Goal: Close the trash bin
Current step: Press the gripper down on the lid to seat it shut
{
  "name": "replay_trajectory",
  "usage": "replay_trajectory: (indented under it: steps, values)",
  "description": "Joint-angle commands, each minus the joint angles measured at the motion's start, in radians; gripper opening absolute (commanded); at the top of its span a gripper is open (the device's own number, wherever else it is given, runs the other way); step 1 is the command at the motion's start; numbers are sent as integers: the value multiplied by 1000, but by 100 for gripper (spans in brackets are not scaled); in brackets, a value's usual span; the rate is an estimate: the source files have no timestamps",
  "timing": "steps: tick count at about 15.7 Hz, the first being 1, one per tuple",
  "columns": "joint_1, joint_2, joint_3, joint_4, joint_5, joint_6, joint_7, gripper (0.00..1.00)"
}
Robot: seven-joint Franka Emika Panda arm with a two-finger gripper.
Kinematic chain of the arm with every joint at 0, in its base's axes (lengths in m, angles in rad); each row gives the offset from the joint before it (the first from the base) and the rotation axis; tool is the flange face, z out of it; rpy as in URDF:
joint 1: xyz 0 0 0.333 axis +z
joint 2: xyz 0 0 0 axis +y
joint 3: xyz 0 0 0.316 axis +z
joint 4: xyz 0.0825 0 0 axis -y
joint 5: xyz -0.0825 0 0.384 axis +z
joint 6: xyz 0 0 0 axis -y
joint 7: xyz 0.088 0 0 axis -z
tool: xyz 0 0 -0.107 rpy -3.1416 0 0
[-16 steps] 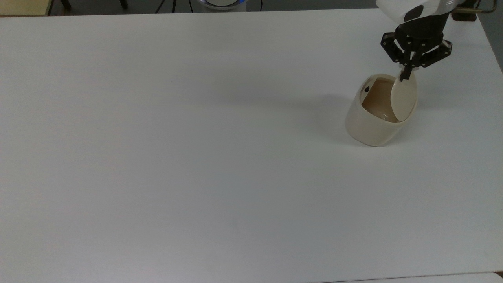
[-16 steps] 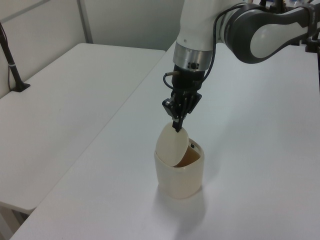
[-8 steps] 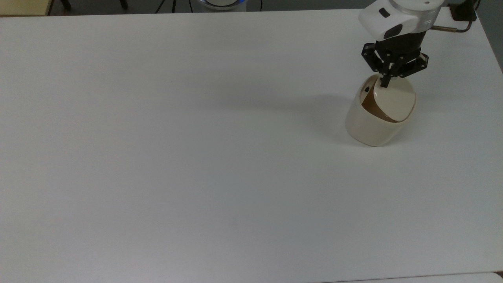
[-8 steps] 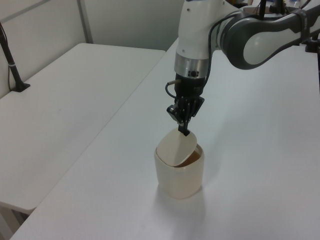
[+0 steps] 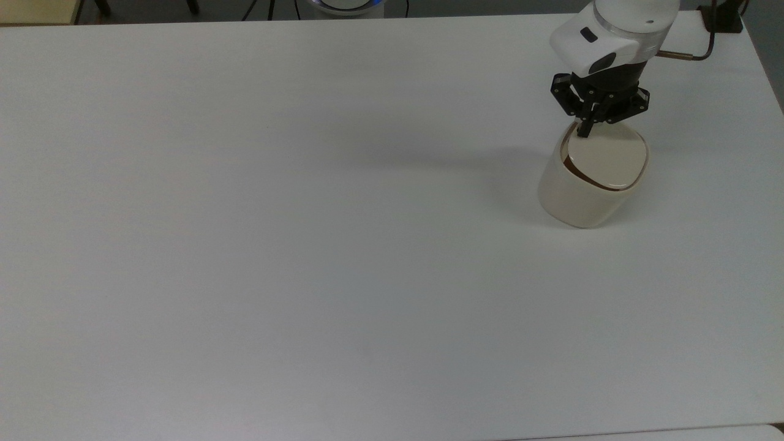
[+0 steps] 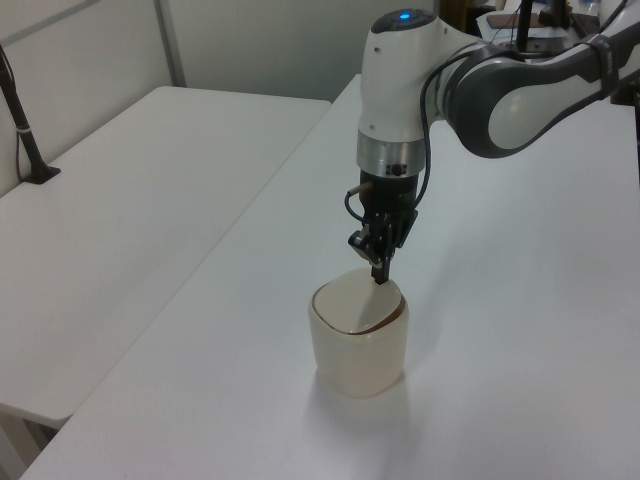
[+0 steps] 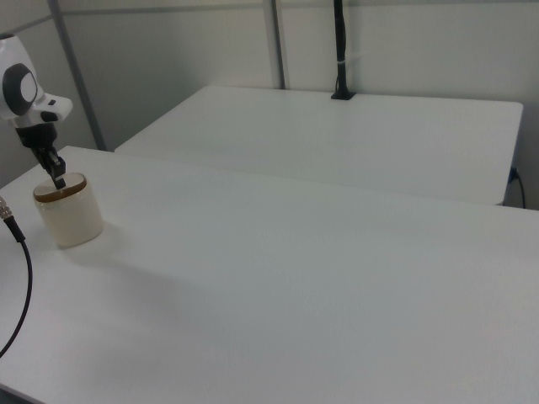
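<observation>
The cream-white trash bin [image 5: 579,196] stands near the top view's right edge of the white table [image 5: 306,214]. Its flat lid [image 5: 607,156] lies almost level on the rim, with a thin brown slit of the inside showing along the top view's left side. My gripper [image 5: 585,130] points straight down with its black fingers shut together, their tips touching the lid's far edge. In the left view the gripper [image 6: 381,279] presses the back of the lid [image 6: 352,303] on the bin [image 6: 358,350]. The right view has the bin [image 7: 69,220] at its far left under the gripper [image 7: 59,182].
A second white table [image 6: 130,210] stands beside this one across a narrow gap. A black post [image 7: 339,50] is clamped to its far edge. A cable [image 7: 21,278] hangs at the right view's left edge. The table's edge [image 5: 768,67] runs close behind the bin.
The gripper has moved toward the top view's left and down, pushing the lid from nearly upright to almost flat on the rim. The bin's body has stayed in place.
</observation>
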State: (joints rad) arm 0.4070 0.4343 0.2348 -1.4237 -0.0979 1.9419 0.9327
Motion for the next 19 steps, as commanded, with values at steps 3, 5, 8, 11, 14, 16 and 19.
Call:
replay_trajectory:
  steps: [3,5,8,11,14,16,19]
  values:
    - [-2,-32,-5,-60,-29,2,-17,0]
    - [-1,-22,-5,-60,-29,3,-15,0]
    - [1,-6,-5,-60,-33,8,-12,0]
    - [3,1,-5,-60,-34,29,-11,0]
    - [6,6,-5,-60,-34,35,-11,0]
    - [7,23,-5,-60,-34,35,-11,0]
    - [13,37,-5,-76,-54,46,-3,0]
